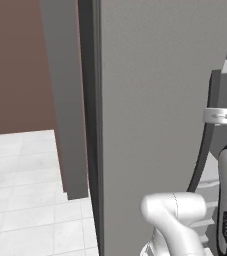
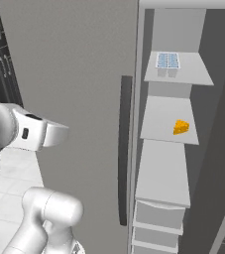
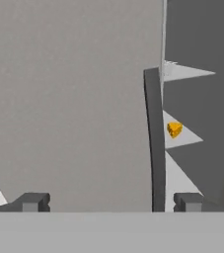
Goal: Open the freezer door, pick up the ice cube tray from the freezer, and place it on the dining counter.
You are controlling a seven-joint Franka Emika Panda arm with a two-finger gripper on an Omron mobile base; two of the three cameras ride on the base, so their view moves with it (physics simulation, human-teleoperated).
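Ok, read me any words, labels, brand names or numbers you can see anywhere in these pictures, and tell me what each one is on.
None: no readable text anywhere.
freezer door: plain grey panel, no label.
handle: plain dark bar, no marking.
ice cube tray: pale blue grid of cells, no lettering.
cheese wedge: plain orange, unmarked.
Arm: one small dark mark, too small to read as text.

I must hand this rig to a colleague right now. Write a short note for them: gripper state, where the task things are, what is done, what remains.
Gripper: open, holding nothing, facing the tall matte grey freezer door near its slim dark vertical handle.
Freezer: door swung open, pale shelves visible.
Small grey ice cube tray with pale blue cells: on the upper shelf. Orange cheese wedge: on the shelf below.
Done: door opened.
Left: reach in, grasp the tray, carry it to the dining counter.
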